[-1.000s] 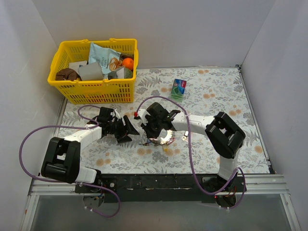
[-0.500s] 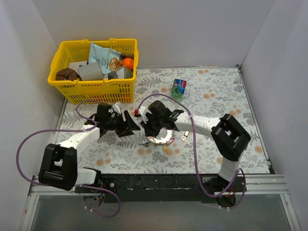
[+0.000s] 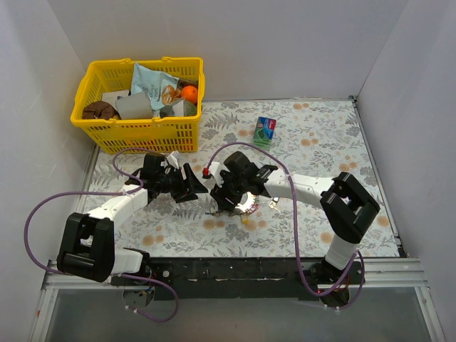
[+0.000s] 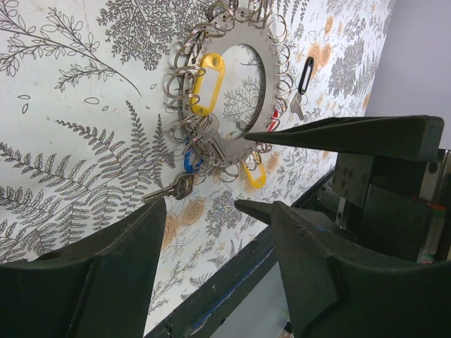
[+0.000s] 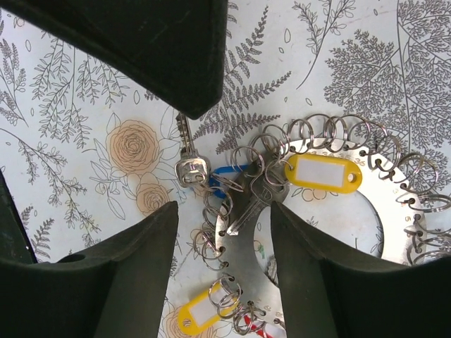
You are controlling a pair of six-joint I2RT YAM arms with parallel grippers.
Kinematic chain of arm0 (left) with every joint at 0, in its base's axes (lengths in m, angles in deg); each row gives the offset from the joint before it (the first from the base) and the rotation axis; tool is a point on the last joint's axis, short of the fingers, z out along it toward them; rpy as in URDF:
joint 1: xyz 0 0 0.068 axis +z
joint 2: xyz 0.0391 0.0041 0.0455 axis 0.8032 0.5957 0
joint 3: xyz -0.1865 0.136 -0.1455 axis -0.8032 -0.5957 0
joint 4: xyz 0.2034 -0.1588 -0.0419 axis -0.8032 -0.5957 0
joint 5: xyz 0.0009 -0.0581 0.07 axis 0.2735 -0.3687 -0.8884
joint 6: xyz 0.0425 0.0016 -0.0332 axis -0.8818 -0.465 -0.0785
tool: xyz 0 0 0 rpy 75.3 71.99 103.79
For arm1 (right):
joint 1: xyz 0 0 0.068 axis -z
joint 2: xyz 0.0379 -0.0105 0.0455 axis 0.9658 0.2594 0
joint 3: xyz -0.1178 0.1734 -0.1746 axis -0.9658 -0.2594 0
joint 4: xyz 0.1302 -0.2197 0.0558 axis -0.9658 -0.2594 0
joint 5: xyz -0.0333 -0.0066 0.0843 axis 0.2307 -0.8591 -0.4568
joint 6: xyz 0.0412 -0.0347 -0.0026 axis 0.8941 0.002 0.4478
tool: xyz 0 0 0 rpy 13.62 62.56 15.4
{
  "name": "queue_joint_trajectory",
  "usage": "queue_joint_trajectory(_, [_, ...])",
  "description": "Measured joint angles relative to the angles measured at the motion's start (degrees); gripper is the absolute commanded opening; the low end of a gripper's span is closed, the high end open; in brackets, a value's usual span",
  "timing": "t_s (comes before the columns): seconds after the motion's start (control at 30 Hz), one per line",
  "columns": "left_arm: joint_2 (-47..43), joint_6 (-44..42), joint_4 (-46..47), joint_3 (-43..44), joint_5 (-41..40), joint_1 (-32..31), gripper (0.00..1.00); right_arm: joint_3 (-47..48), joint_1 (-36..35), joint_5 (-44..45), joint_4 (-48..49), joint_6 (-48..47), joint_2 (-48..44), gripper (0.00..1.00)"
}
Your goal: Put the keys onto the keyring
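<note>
The keyring (image 5: pixel 366 204), a flat silvery disc with an open centre and many small split rings round its rim, lies on the floral cloth. Keys hang on it: one with a yellow tag (image 5: pixel 324 172), one with a blue tag (image 5: pixel 192 171), another yellow tag (image 5: pixel 201 313). My right gripper (image 5: pixel 224 211) hovers open just above the disc's rim, nothing between its fingers. In the top view the keyring (image 3: pixel 248 206) sits partly under the right gripper (image 3: pixel 229 197). My left gripper (image 4: pixel 201 208) stands open and empty a little left of the keyring (image 4: pixel 218 144). A loose key (image 4: pixel 303 77) with a black tag lies beyond.
A yellow basket (image 3: pixel 142 135) of groceries stands at the back left. A small green-blue box (image 3: pixel 265 130) sits behind the keyring. White walls close the table on three sides. The right arm's finger (image 4: pixel 352 134) crosses the left wrist view.
My right gripper has gone from shut to open above the keyring's rim. The left arm rose a little early on, then stayed still.
</note>
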Motion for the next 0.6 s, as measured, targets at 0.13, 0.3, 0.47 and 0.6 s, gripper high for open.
queue_joint_trajectory(0.13, [0.0, 0.0, 0.0, 0.0, 0.0, 0.0, 0.60, 0.0, 0.0, -1.3, -0.1, -0.4, 0.0, 0.57])
queue_joint_trajectory(0.3, [0.0, 0.0, 0.1, 0.0, 0.0, 0.0, 0.60, 0.0, 0.0, -3.1, -0.1, -0.5, 0.2, 0.55])
queue_joint_trajectory(0.47, [0.0, 0.0, 0.1, 0.0, 0.0, 0.0, 0.60, 0.1, 0.0, -4.0, 0.0, -0.5, 1.6, 0.54])
queue_joint_trajectory(0.6, [0.0, 0.0, 0.1, 0.0, 0.0, 0.0, 0.60, 0.2, 0.0, -4.5, 0.0, -0.5, 2.8, 0.52])
